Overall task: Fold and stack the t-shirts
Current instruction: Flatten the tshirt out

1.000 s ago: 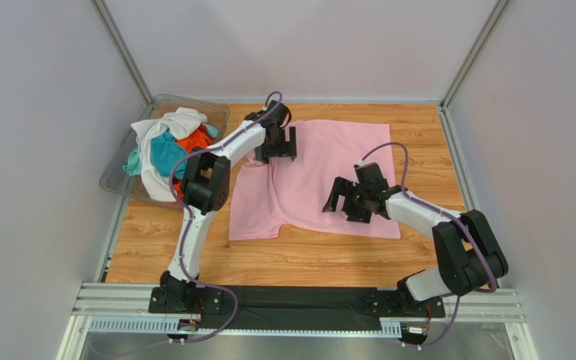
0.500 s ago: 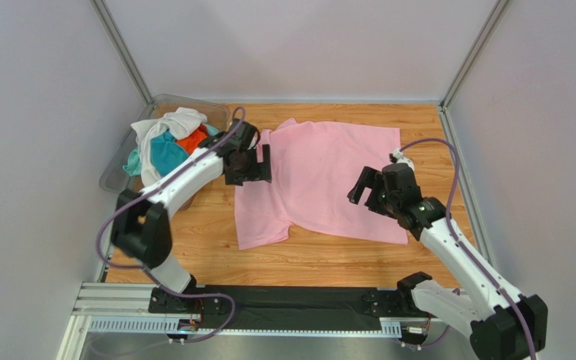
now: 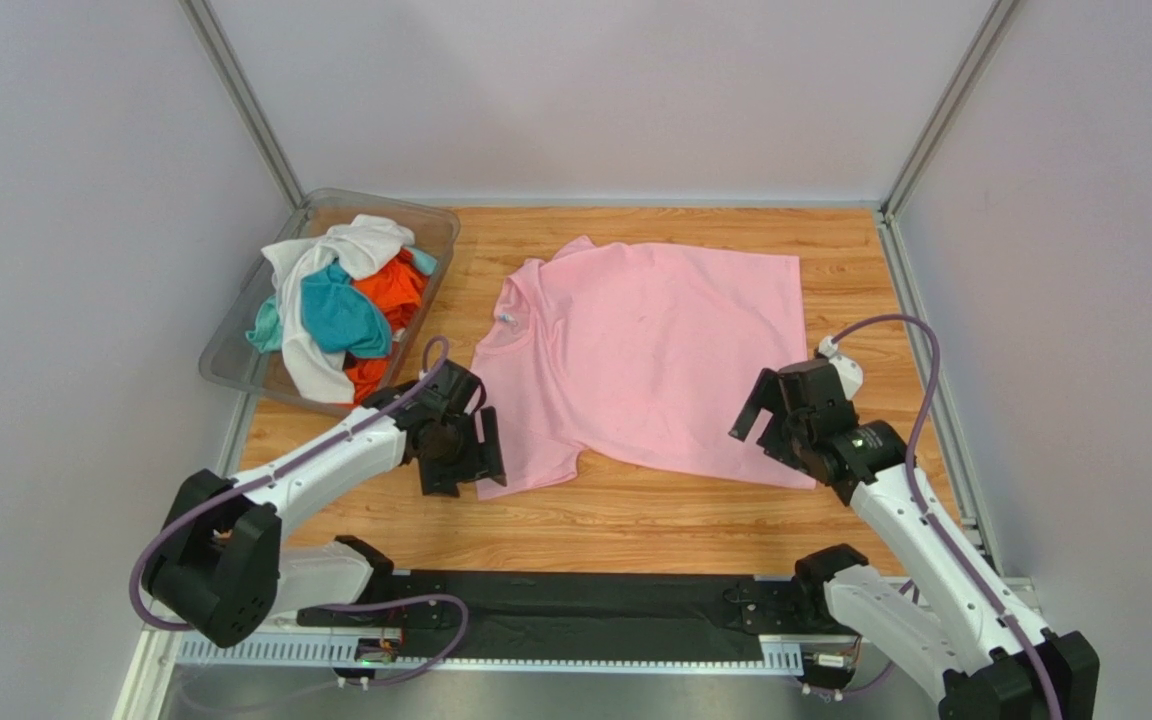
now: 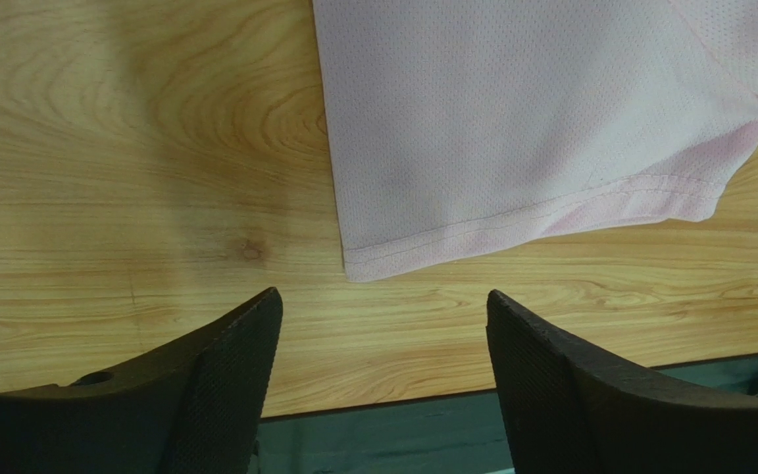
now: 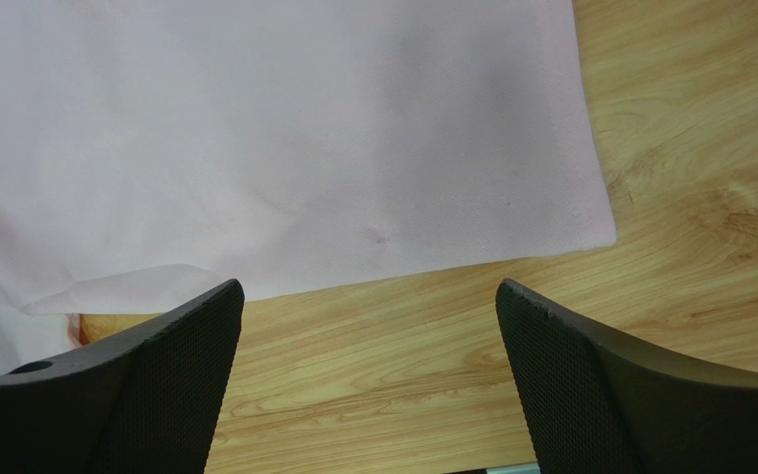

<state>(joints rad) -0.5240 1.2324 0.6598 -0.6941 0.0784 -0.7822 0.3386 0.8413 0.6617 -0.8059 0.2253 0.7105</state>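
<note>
T-shirt [image 3: 657,345], pink mesh knit, flat; table [image 3: 627,525] woodgrain.

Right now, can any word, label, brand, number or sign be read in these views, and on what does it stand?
None can be read.
The pink t-shirt is plain, with no print visible in any view, only a small white tag at the collar.
The shirts in the clear bin show no lettering.

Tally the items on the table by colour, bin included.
Pink shirt: 1
White shirt: 1
Teal shirt: 1
Orange shirt: 1
Clear bin: 1
Total: 5. The three shirts in the bin are crumpled together, so each colour is counted once; more may be hidden.
</note>
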